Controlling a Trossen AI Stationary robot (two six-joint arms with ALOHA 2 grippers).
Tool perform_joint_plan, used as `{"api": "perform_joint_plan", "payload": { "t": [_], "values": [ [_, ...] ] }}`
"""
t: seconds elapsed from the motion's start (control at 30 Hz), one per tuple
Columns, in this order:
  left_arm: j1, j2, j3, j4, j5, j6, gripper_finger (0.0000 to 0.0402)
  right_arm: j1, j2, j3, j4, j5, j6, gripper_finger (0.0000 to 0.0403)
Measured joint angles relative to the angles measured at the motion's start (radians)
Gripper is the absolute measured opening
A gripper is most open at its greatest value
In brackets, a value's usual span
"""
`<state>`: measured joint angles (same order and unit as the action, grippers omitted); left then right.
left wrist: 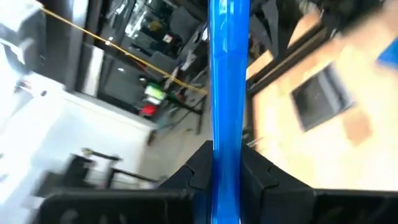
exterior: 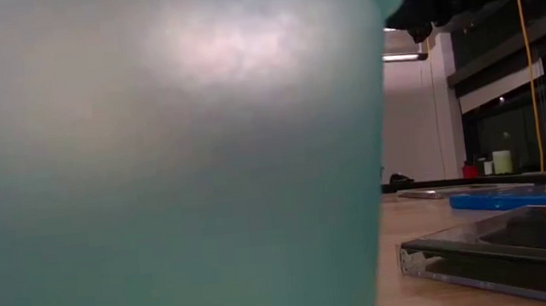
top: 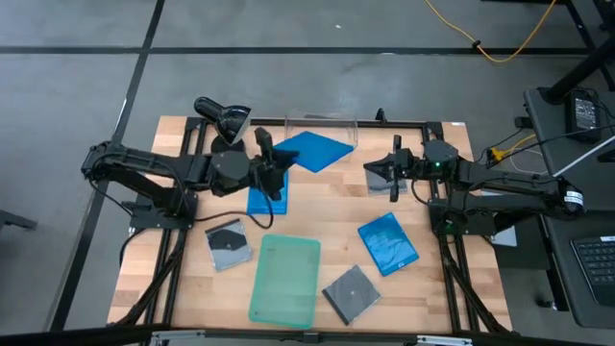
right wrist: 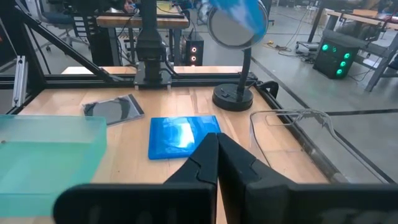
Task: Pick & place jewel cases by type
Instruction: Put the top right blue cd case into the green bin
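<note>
**Blue case held edge-on beside the bin**

While the left gripper (top: 272, 176) clamps a blue jewel case (left wrist: 227, 93) upright near the clear bin (top: 320, 123), the right gripper (top: 392, 173) hovers shut, empty. Bare wood lies between them. Other cases lie flat around the green tray (top: 285, 279).

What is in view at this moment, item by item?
blue jewel cases: three, bright blue; one front right, one flat under the left arm, one held up beside the bin.
grey jewel cases: two clearly seen, dark grey; front left and front centre; a possible third is half hidden by the right gripper.
tray: one, pale green; front centre.
bin: one, clear; back centre.
lamp: one, black; back left.
table: one, wooden.
left gripper: shut on the raised blue case.
right gripper: shut, empty, right of centre.
</note>
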<state>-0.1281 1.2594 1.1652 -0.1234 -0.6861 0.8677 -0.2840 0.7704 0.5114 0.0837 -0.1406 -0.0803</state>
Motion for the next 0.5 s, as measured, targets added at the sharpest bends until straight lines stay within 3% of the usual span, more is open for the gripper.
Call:
{"api": "perform_joint_plan", "payload": {
  "t": [0.27, 0.5],
  "values": [
    [-0.034, 0.0, 0.0, 0.0, -0.175, 0.275, 0.0031, 0.0, 0.0, 0.0, 0.0, 0.001, 0.001, 0.0006],
    [-0.049, 0.0, 0.0, 0.002, -0.236, 0.418, 0.0031, -0.003, 0.0, 0.0, -0.001, 0.016, 0.017, 0.0006]
  ]
}}
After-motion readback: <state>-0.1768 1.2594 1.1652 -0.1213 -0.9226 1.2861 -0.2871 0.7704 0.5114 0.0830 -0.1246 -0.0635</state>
